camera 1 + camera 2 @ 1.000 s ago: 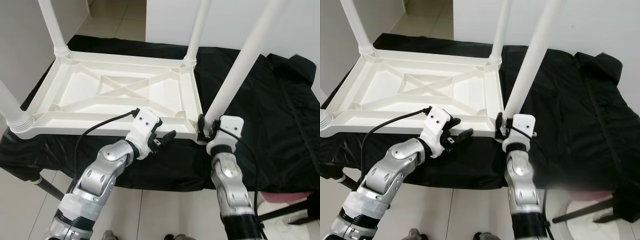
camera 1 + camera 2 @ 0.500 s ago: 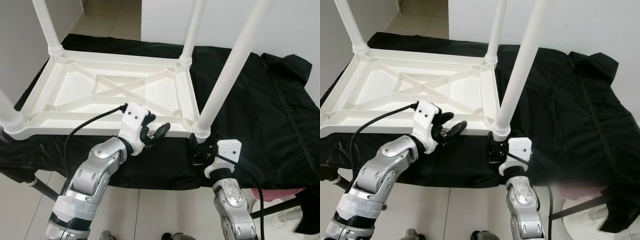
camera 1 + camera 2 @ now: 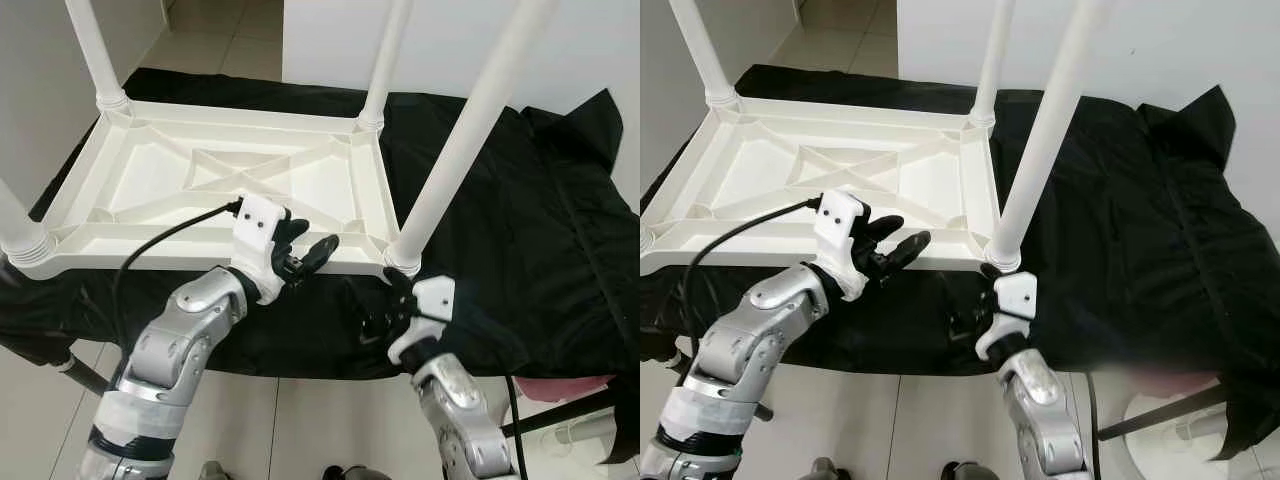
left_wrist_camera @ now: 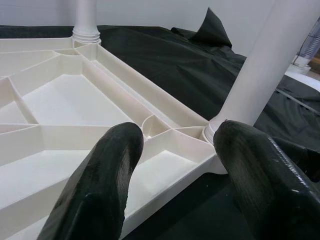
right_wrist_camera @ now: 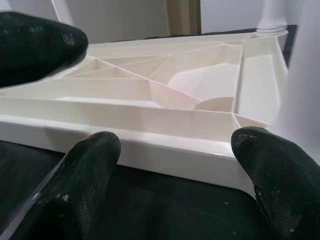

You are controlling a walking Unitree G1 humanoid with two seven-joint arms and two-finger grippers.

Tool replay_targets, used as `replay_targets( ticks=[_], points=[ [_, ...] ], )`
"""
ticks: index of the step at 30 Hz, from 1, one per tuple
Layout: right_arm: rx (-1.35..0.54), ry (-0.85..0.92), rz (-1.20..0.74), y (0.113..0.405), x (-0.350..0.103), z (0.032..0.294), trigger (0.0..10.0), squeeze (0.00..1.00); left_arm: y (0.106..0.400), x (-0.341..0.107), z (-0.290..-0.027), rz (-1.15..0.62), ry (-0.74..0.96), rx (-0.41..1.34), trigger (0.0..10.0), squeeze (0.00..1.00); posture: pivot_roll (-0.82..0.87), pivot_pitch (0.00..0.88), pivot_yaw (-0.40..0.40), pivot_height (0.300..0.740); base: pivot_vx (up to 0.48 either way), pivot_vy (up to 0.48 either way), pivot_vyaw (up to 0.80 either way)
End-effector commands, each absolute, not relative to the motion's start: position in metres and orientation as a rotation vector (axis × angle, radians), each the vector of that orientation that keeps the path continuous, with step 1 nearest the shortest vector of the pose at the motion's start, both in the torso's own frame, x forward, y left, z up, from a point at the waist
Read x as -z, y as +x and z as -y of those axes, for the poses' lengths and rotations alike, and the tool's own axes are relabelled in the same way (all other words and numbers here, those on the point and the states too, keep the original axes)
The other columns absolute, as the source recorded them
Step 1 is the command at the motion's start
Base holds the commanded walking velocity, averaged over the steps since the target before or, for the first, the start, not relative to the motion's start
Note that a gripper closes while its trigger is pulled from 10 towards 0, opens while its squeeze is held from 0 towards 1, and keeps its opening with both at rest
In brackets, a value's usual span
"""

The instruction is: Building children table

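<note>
A white plastic children's table lies upside down on a black cloth, its ribbed underside facing up. Legs stand up at its corners, the near right leg rising from its socket. My left gripper hovers open just over the table's near rim; the left wrist view shows its fingers spread above the ribs. My right gripper is open, low over the cloth in front of the near right corner, facing the table's rim.
The black cloth covers the work surface and bunches up at the far right. Tiled floor lies below the front edge. A white wall stands on the left and behind. A pink object sits low at the right.
My right gripper has come away from the base of the near right leg and dropped toward the front edge. My left gripper has shifted slightly left and up along the near rim.
</note>
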State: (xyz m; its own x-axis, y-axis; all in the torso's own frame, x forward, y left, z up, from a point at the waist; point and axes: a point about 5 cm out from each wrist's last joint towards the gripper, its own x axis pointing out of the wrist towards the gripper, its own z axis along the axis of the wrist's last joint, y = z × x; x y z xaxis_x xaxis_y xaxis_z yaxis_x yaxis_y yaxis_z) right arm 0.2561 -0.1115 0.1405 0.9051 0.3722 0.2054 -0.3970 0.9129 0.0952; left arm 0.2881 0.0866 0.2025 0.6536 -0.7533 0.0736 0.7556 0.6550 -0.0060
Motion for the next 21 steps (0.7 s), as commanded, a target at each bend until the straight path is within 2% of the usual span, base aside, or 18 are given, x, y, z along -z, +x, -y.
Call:
replay_targets(
  ticks=[1,13,21],
  points=[
    [-0.394,0.146,0.164,0.257,-0.137,0.113,10.0,0.0,0.285,-0.2,-0.087,0.052,-0.036,0.919,10.0,0.0,0.0,0.12,-0.061,0.74,0.0,0.0,0.0],
    [-0.366,0.165,0.233,0.297,-0.158,0.111,10.0,0.0,0.282,-0.203,-0.099,0.047,-0.015,0.88,10.0,0.0,0.02,0.143,-0.068,0.74,0.0,0.0,0.0],
    [-0.262,0.182,0.252,0.313,-0.161,0.122,10.0,0.0,0.279,-0.199,-0.096,0.029,-0.001,0.885,10.0,0.0,0.02,0.149,-0.071,0.74,0.0,0.0,0.0]
  ],
)
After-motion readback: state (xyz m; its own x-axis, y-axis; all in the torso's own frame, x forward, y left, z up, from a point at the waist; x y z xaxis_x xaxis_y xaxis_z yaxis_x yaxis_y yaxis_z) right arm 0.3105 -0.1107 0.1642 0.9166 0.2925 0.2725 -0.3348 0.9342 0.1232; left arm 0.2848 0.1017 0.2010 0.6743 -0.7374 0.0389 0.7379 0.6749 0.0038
